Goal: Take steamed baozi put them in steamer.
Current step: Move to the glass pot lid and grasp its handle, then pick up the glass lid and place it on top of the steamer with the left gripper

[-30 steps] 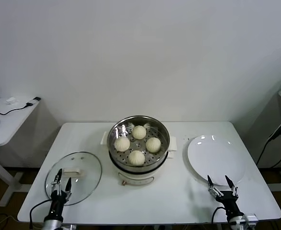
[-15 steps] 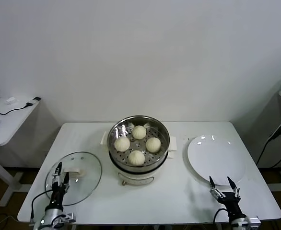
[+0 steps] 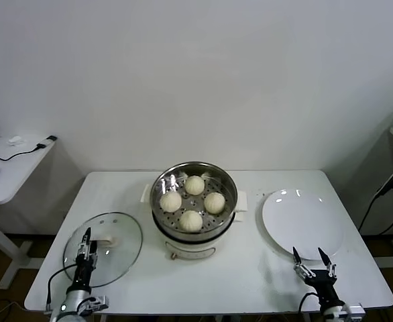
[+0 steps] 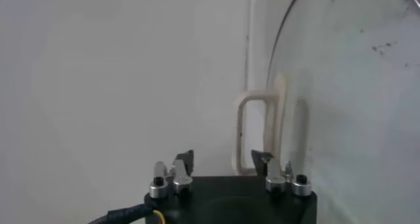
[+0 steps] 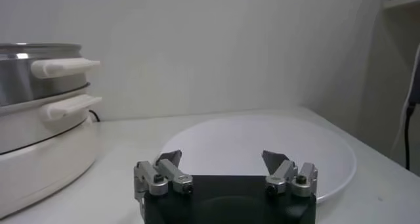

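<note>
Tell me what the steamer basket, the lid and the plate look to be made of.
Steamer basket: polished steel by the look, with bright reflections on its wall, on a white, probably plastic base. Lid: clear glass, since the table shows through it, with a metal rim. Plate: glossy white, likely ceramic or melamine; cannot tell which.

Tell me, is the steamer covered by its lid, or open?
Open. The steamer has no cover: four steamed baozi show inside, and the glass lid lies flat on the table beside it.

A round glass lid [image 3: 104, 248] with a white knob lies flat on the white bench [image 3: 250, 278], toward its left front. A bare white plate [image 3: 302, 223] lies toward the right.
</note>
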